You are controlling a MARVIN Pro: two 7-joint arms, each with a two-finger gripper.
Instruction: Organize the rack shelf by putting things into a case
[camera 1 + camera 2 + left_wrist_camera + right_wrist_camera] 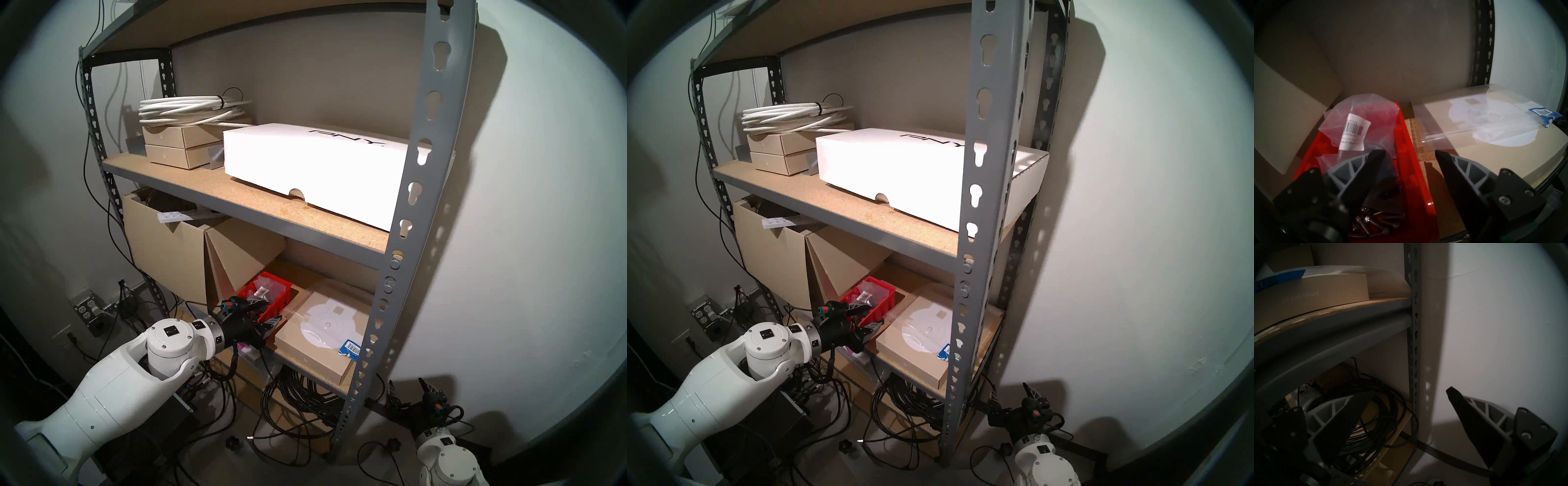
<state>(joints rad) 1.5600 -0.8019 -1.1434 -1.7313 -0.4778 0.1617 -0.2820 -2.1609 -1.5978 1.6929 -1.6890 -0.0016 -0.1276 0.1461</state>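
Against the pale wall, the grey metal rack's lower particleboard shelf (1417, 149) carries your small red plastic bin (1407, 152). Your left hand (1410, 152) straddles its right wall, released and empty; the clear barcode-labelled bag (1357, 125) lies inside, ahead-left. Right hand (1405, 394), far lower, gapes empty.

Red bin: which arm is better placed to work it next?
Left. The left gripper is open astride the red bin's side wall, with the labelled bag just ahead. The right gripper hangs open, low beside the rack upright, facing the cable coil under that shelf.
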